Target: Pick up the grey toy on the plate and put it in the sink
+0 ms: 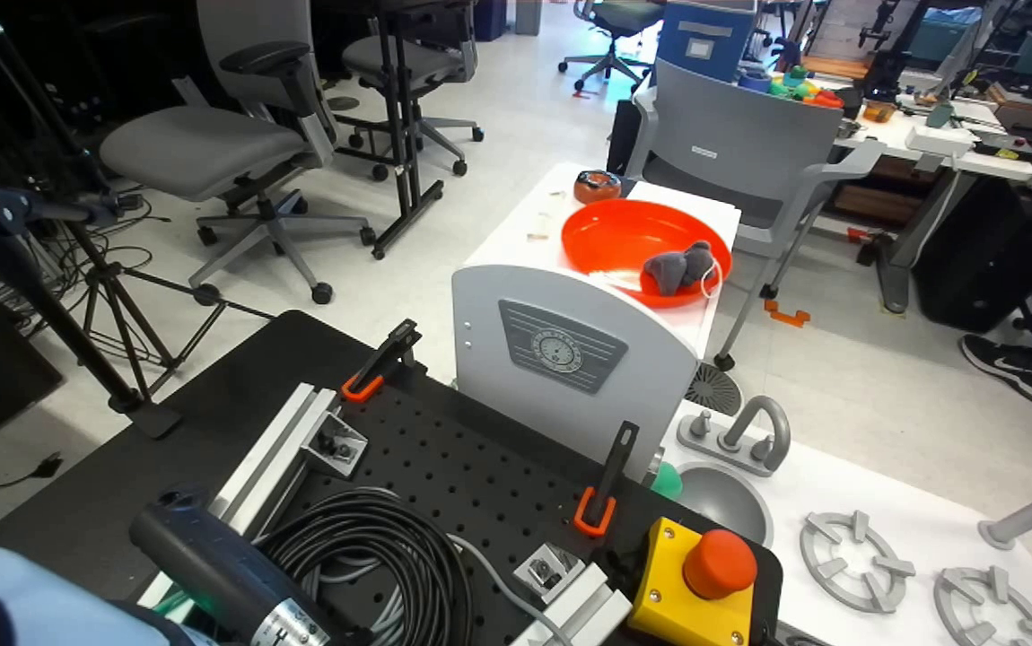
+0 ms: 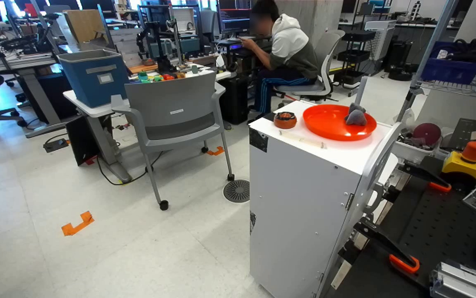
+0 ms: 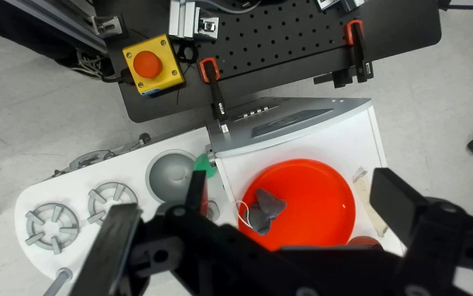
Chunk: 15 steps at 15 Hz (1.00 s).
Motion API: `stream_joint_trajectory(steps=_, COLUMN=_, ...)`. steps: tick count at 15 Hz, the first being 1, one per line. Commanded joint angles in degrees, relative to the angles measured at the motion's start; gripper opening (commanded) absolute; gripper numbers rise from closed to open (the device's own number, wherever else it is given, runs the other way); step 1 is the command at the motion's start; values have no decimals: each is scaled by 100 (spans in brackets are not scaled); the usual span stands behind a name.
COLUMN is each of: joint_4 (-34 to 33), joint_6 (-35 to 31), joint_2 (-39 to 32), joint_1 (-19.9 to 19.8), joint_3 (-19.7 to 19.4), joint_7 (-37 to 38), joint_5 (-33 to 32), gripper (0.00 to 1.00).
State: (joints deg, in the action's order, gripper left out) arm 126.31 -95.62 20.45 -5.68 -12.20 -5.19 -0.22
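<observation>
Right now I have the claw [image 3: 290, 197] spread wide, jaws well apart and holding nothing. In the wrist view the toy [image 3: 268, 205] lies inside the plate [image 3: 318, 193], toward nine o'clock and near the rim. The plate rests on the cabinet [image 2: 300, 198]; at twelve o'clock from it I see the grey panel [image 3: 242, 137] standing upright. Between nine and ten is the sink [image 3: 166, 181], set in the counter [image 3: 72, 186], a green thing [image 3: 203, 163] at its edge toward three. From the sink, the burners [image 3: 119, 191] sit at eight o'clock. In an exterior view, a round orange thing [image 2: 284, 121] stands just beside the plate at nine o'clock.
</observation>
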Motion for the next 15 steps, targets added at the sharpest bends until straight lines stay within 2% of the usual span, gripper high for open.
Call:
stream_joint_trajectory(steps=1, joint_4=-278, joint_6=-24, joint_2=-325, joint_1=-128, joint_3=131, joint_7=425, joint_5=107, gripper=100)
stream_joint_trajectory(steps=5, joint_4=-376, joint_6=-189, joint_2=-500, joint_1=-143, joint_3=172, joint_7=840, joint_5=119, gripper=100)
stream_joint_trajectory(steps=8, joint_4=-412, joint_6=-556, joint_2=-598, joint_1=-157, joint_3=202, joint_7=1084, joint_5=74, gripper=100)
stream_joint_trajectory(steps=15, joint_4=-233, joint_6=-2159, joint_2=-588, joint_1=-119, joint_3=266, joint_7=971, joint_5=-62, gripper=100)
